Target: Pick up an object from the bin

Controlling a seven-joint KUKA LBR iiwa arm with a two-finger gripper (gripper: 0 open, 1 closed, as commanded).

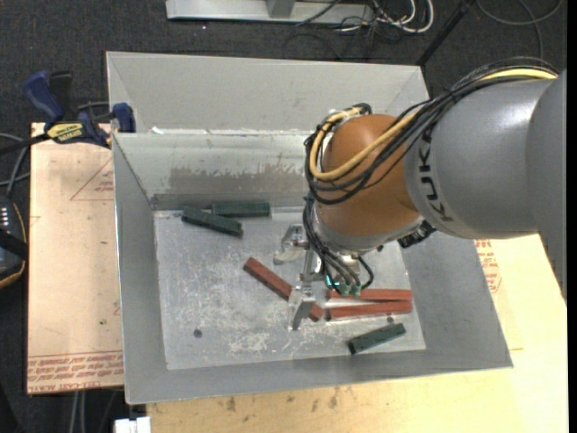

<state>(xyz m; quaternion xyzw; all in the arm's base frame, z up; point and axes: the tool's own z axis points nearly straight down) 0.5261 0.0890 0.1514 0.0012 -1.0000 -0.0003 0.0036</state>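
Red-brown, a stick [264,275] lay slantwise at the middle of the grey bin [135,269] floor. The tool [297,278] hung low over its right end, fingers apart, one on either side. More red sticks [371,301] lay just right of it, and a dark green one [377,337] sat nearer the front wall.

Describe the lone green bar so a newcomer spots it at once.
In the grey bin, look at the floor's near right corner. Just below the long red bar lies a short dark green bar, slightly tilted. The other two green bars lie together at the far left; this one lies alone.
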